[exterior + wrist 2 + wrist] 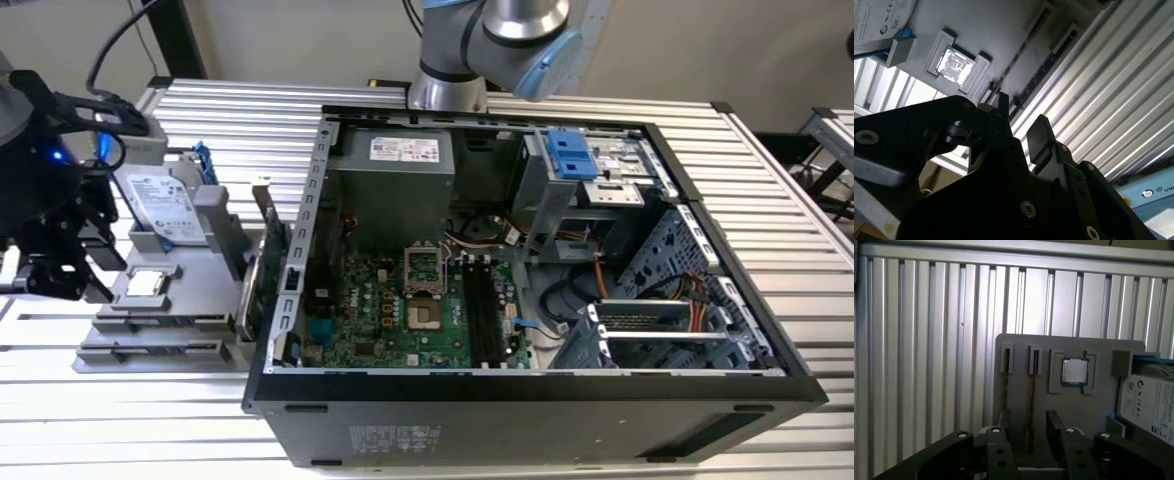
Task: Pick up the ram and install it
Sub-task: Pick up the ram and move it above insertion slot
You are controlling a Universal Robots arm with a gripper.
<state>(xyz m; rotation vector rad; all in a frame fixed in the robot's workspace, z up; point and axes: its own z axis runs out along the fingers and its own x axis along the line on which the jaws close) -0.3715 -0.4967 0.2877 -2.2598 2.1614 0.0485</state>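
In both wrist views the ram (1032,390) (1044,75) is a thin dark stick standing on edge in a slot of the grey holder block (1094,410). A second similar stick (1006,362) stands in the neighbouring slot. My gripper (1026,440) (1019,117) hangs open just above the block, one black finger (998,445) on each side of the ram's line, not touching it. In the exterior view the gripper (60,285) is at the far left, beside the block (160,300). The motherboard's long black slots (483,310) lie inside the open computer case (534,385).
A silver square chip (1074,371) (144,283) and a hard drive (1149,405) (167,205) sit on the same block. A green card (271,260) stands upright between the block and the case. All rest on a ribbed aluminium table (801,290).
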